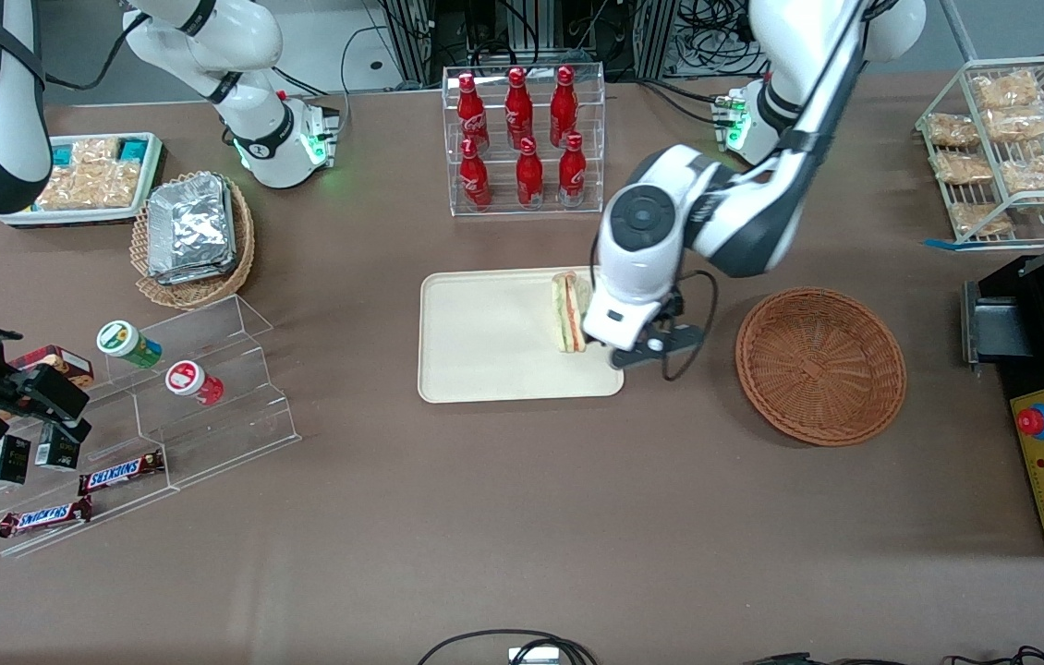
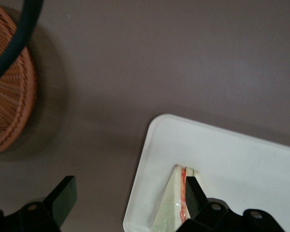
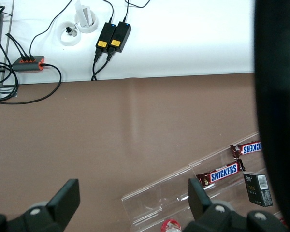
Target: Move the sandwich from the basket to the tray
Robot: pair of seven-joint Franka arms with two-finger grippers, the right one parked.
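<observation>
My jaws stand spread wide and hold nothing, well above the sandwich. It sits on edge on the tray, near the rim closest to the emptied basket. I judge it light, soft and slippery in its clear wrap, best pinched gently across the bread faces. My arm reaches over the counter, wrist turned down above the tray's edge.

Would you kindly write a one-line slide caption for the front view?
Left gripper, open, well above the clear-wrapped triangular sandwich on the cream rectangular tray; the reddish-brown wicker basket sits empty.
</observation>
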